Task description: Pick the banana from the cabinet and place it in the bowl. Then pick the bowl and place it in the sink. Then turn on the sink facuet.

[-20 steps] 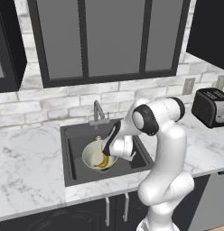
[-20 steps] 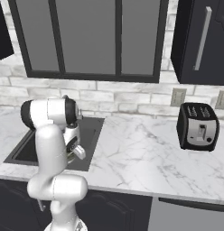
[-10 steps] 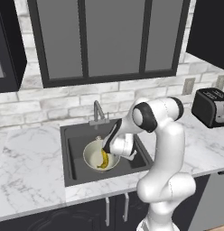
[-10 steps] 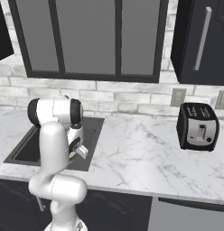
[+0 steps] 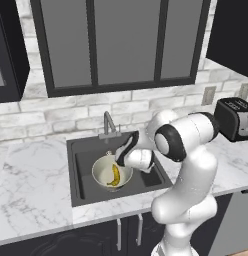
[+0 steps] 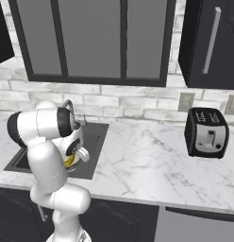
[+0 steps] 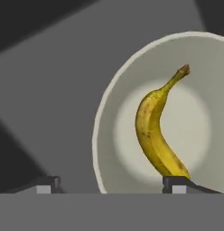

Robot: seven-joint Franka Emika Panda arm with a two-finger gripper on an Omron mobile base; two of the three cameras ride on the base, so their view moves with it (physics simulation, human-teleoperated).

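The bowl (image 5: 102, 171), cream inside, rests on the floor of the black sink (image 5: 81, 162), and the yellow banana (image 5: 115, 175) lies in it. My gripper (image 5: 118, 160) hovers just above the bowl's right rim, open and holding nothing. In the hand view the gripper (image 7: 113, 182) is spread wide, one fingertip (image 7: 46, 183) outside the bowl (image 7: 195, 58) and the other over the banana (image 7: 154, 131). The grey sink faucet (image 5: 109, 122) stands behind the basin. The black cabinet (image 6: 208, 42) with its silver bar handle hangs at the upper right, door shut.
A black toaster (image 6: 206, 132) stands on the marble counter (image 6: 142, 165) to the right of the sink. A three-paned window is above the faucet. My white arm bends over the basin's right side.
The jaws have gone from shut on the bowl's rim to wide open, letting the bowl go. The bowl stays in the sink with the banana inside.
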